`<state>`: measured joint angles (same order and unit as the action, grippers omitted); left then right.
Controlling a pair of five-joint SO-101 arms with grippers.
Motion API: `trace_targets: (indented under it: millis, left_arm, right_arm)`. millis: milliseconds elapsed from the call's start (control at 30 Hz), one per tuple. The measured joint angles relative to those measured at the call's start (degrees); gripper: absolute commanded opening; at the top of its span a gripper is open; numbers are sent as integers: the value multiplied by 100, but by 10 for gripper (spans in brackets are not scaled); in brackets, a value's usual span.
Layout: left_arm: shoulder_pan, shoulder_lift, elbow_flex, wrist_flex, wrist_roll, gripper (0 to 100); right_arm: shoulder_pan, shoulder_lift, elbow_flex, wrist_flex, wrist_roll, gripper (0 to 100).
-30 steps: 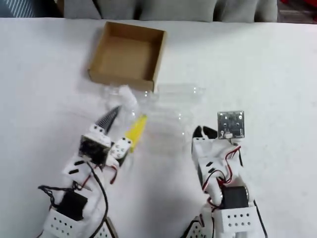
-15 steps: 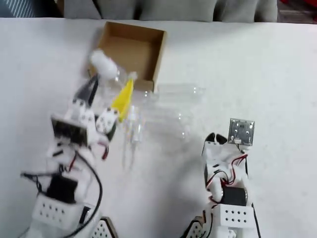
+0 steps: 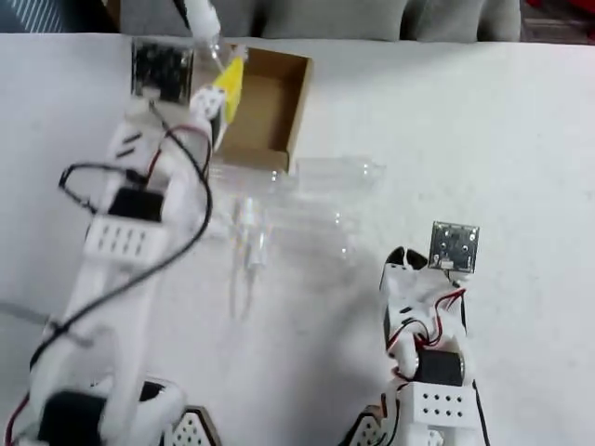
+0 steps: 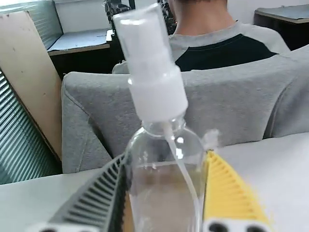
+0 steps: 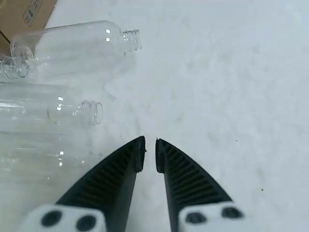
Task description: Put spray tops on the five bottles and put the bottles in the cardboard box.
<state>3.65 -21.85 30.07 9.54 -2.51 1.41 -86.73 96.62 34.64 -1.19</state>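
My left gripper (image 3: 216, 58) is raised over the far-left corner of the cardboard box (image 3: 299, 98), shut on a clear bottle (image 3: 212, 45) that carries a white spray top (image 3: 199, 13). The left wrist view has this bottle (image 4: 161, 169) upright between the grey and yellow fingers, spray top (image 4: 150, 67) uppermost. Uncapped clear bottles lie on the table just in front of the box: one (image 3: 339, 173) with its neck to the right, another (image 3: 311, 223) nearer. A loose spray top (image 3: 250, 238) lies beside them. My right gripper (image 5: 149, 150) rests shut and empty near the bottles (image 5: 77, 41), (image 5: 53, 113).
Grey cushions (image 3: 279, 17) line the table's far edge. A corner of the box (image 5: 21, 14) appears in the right wrist view. White tabletop (image 3: 502, 139) stretches to the right of the box and bottles.
The left arm has lifted the capped bottle off the table and carried it up and away to the box. The right arm drew back slightly a second ago, then stayed still.
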Motion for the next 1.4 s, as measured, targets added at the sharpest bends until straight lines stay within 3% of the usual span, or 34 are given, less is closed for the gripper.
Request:
trace_targets:
  millis: [233, 333, 467, 967, 1400]
  left_arm:
    - [-158, 2233, -862, -1565, 237, 47]
    - [-158, 3077, -1433, -1811, 580, 46]
    - [-202, 4193, -2418, -1916, 774, 46]
    - [-545, 8053, -6242, -1934, 791, 46]
    - [-571, 9925, -9081, -1644, 791, 46]
  right_arm:
    - [0, 0, 0, -44, 0, 16]
    - [0, 0, 0, -44, 149, 16]
    - [0, 0, 0, -44, 571, 16]
    - [0, 0, 0, -62, 686, 17]
    - [0, 0, 0, -62, 686, 17]
